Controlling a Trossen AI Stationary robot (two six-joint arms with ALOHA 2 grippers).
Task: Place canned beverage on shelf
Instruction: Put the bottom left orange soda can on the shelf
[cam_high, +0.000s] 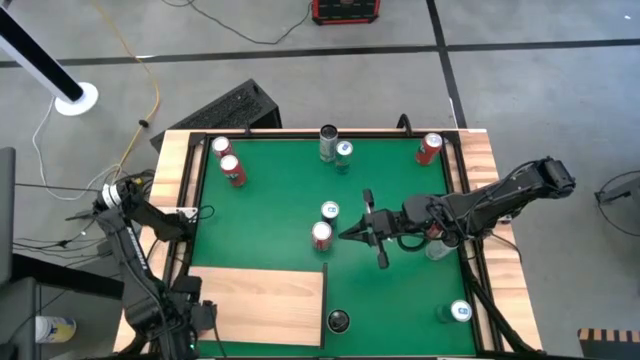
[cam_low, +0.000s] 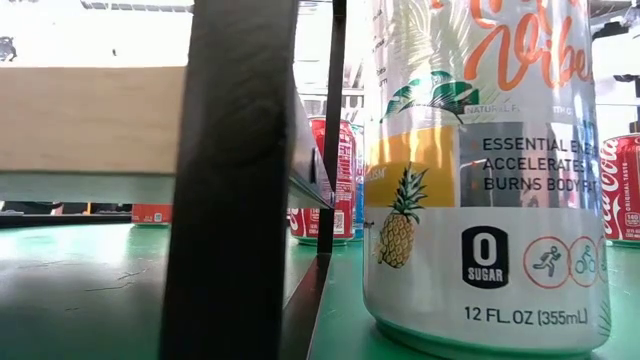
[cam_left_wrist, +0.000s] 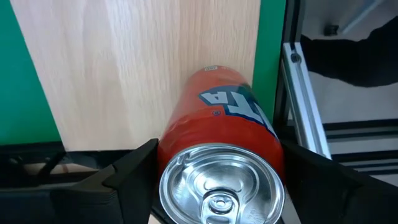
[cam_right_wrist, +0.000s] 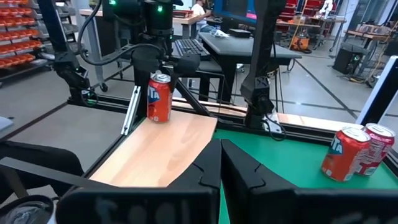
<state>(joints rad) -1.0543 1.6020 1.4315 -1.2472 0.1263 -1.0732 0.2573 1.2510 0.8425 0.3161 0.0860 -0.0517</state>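
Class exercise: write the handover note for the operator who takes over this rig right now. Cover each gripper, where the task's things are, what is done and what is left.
Left gripper: fingers around an orange can, held upright over the near-left corner of the pale wooden shelf; whether the can rests on it cannot be told.
Right gripper: shut, empty, over the middle of the green mat.
Done: can brought to the shelf.
Left: release it and back the left arm away. Other cans stand on the mat.
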